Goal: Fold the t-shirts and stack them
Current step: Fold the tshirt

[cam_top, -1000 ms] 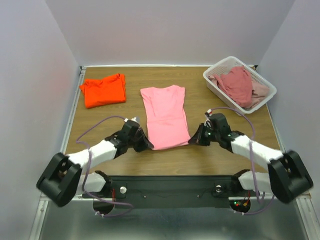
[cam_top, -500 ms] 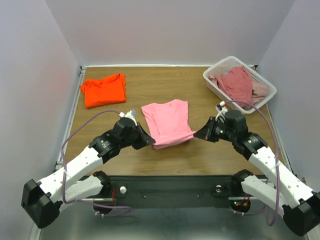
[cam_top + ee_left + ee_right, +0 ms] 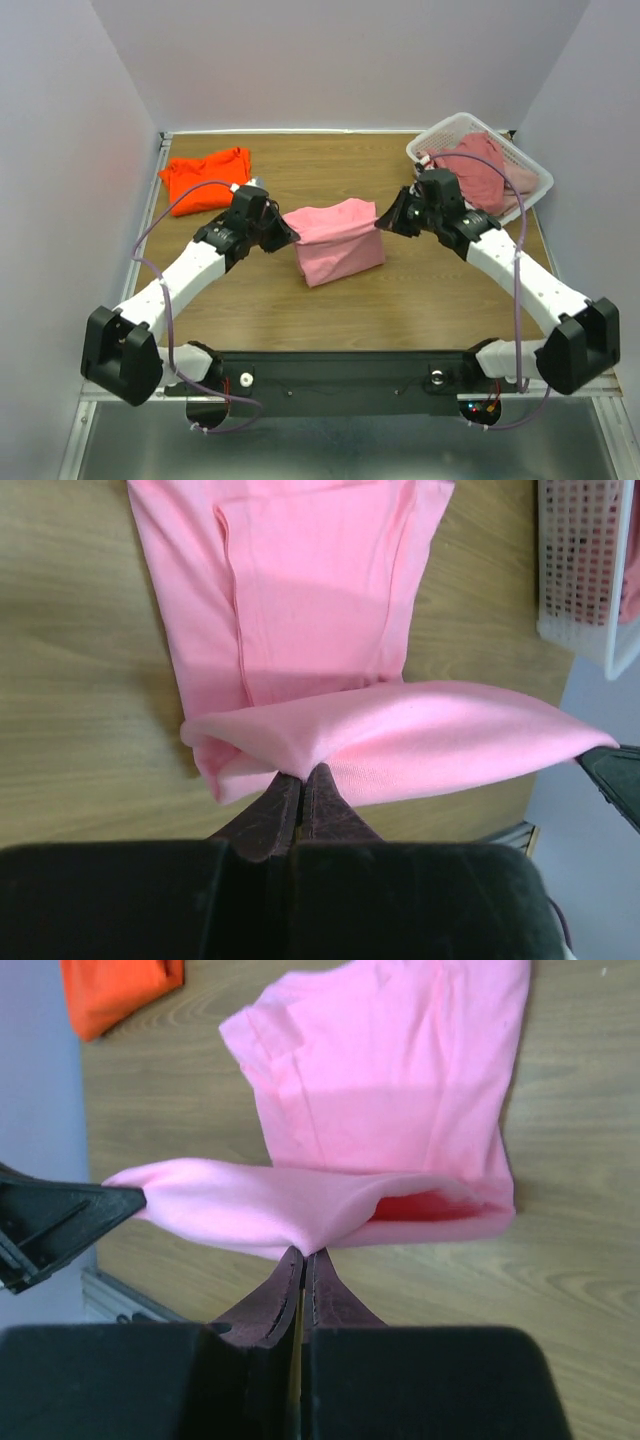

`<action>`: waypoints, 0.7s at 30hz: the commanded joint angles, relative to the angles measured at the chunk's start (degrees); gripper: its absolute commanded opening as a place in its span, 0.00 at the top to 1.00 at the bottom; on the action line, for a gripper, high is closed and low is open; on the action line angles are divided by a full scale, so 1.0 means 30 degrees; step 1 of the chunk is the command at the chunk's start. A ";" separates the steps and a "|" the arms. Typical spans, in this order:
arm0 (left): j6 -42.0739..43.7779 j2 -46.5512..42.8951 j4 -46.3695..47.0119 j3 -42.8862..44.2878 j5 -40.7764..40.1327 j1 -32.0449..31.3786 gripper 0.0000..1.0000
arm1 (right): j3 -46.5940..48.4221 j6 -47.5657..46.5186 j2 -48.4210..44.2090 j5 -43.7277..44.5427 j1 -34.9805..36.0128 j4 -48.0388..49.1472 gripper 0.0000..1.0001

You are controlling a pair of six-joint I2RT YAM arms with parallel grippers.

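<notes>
The light pink t-shirt [image 3: 338, 242] lies mid-table, its near hem lifted and carried back over its upper part. My left gripper [image 3: 286, 231] is shut on the hem's left corner [image 3: 300, 770]. My right gripper [image 3: 383, 222] is shut on the hem's right corner [image 3: 303, 1247]. The hem hangs stretched between them above the table, over the shirt's flat part [image 3: 300, 590] [image 3: 400, 1070]. A folded orange t-shirt [image 3: 207, 177] lies at the back left, also seen in the right wrist view [image 3: 115, 990]. Dusty rose and pale pink shirts [image 3: 482, 170] sit in the basket.
A white slatted basket [image 3: 440, 133] stands at the back right corner, close behind my right arm; its side shows in the left wrist view [image 3: 590, 570]. Bare wooden table [image 3: 420, 290] lies in front of the pink shirt.
Both grippers have lifted the pink shirt's near hem and carried it away from the front edge toward the back, folding the shirt over itself. Both arms have stretched further out.
</notes>
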 commanded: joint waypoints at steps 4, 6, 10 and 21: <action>0.2163 0.2670 0.0876 0.2832 0.0983 0.1533 1.00 | 0.2953 -0.0782 0.3080 0.2054 -0.0125 0.1346 1.00; 0.2427 0.3725 0.1023 0.3329 0.1478 0.1826 1.00 | 0.3774 -0.0958 0.3728 0.2025 -0.0329 0.1463 1.00; 0.2720 0.5483 0.1286 0.4325 0.2155 0.2675 1.00 | 0.4830 -0.1075 0.5428 0.1791 -0.0711 0.1609 1.00; 0.3072 1.0434 0.0995 0.7752 0.1834 0.3789 1.00 | 0.7495 -0.1837 0.9997 0.1616 -0.1795 0.2284 1.00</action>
